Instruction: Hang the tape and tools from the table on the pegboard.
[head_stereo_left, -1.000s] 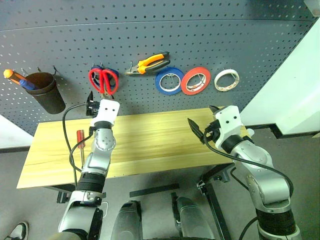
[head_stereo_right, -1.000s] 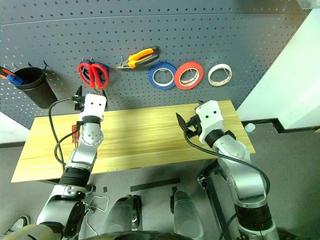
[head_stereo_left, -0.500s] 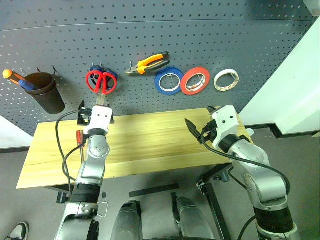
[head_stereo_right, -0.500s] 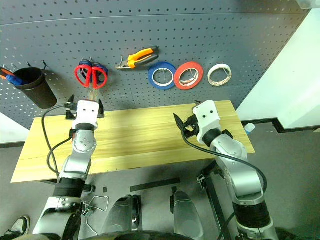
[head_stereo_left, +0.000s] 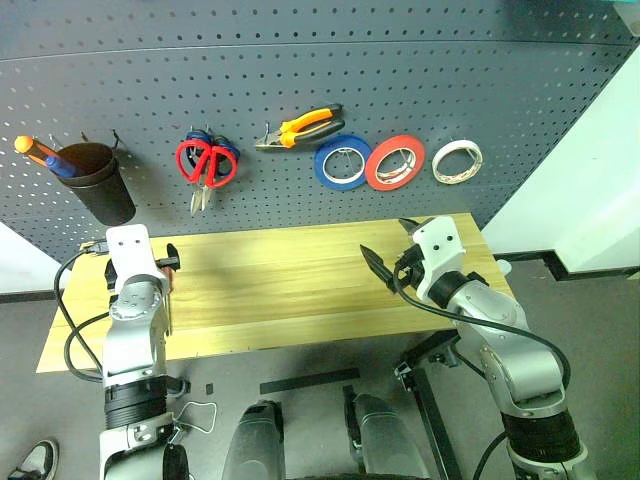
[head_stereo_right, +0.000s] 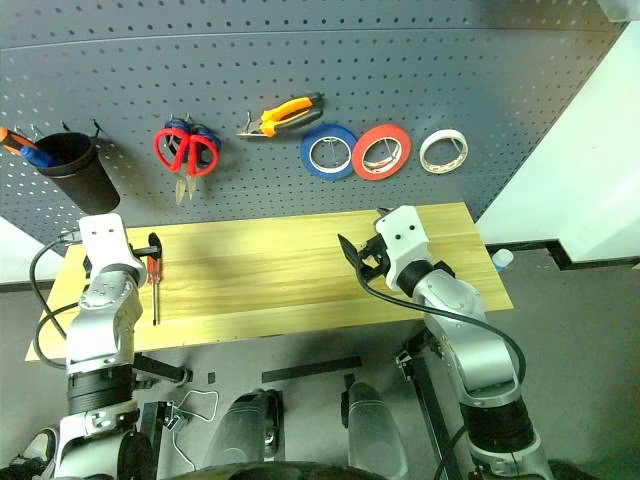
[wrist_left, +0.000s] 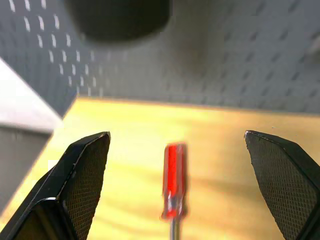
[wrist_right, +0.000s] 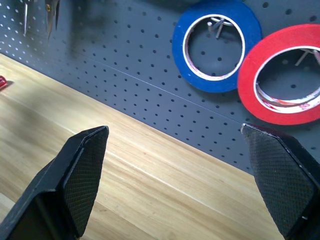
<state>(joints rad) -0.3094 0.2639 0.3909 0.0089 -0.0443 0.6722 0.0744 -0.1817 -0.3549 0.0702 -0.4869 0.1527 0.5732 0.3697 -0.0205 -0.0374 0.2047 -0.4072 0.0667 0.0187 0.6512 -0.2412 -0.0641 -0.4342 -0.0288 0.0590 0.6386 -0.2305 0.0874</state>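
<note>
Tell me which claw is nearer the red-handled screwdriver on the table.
Left. The left claw hangs open right over the red-handled screwdriver, which lies between its fingers; the right claw is across the table, open.

Table (head_stereo_right: 260, 270) mid bare; screwdriver (head_stereo_right: 154, 283) at L end.

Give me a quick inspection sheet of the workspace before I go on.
Surface: table, bare wood apart from one tool.
Job's things: red screwdriver lies on the table's left end; red scissors, pliers and white tape hang on the pegboard.
Clutter: blue roll, red roll, black cup holding a screwdriver, all on the pegboard.
Grippers: left gripper open, facing the screwdriver; right gripper open, empty.
Cables: black cable loops beside the left arm.
Surroundings: white wall on the right.
</note>
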